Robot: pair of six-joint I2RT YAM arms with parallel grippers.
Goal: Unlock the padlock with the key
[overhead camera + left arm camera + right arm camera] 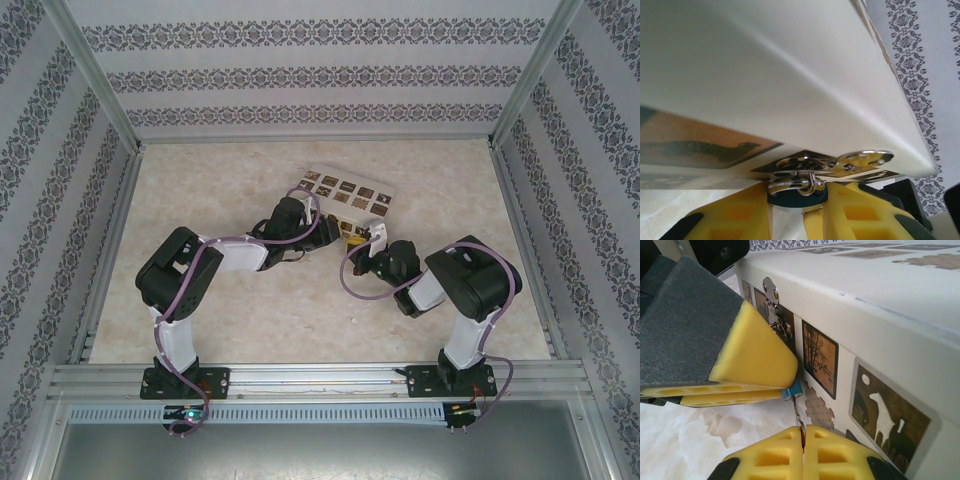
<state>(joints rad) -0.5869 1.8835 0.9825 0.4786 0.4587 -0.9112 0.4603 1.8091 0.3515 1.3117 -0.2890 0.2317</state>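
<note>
The cream box [880,305], smooth-sided and printed with dark brown picture squares, lies on the pale marbled table [250,310]. A polished silvery hasp [860,159] is riveted to its front wall. The padlock [792,389], a tiny blue body with a bright wire shackle [790,186], hangs from that hasp, just beside the wall. The left gripper [799,200] clamps the blue body between its yellow, honeycomb-moulded foam pads [757,352], which are backed with grainy grey material. The right gripper [803,436] presses its own yellow pads together on the key [797,415], a thin dark metal sliver. The key's far tip meets the underside of the padlock; how far it enters cannot be told.
</note>
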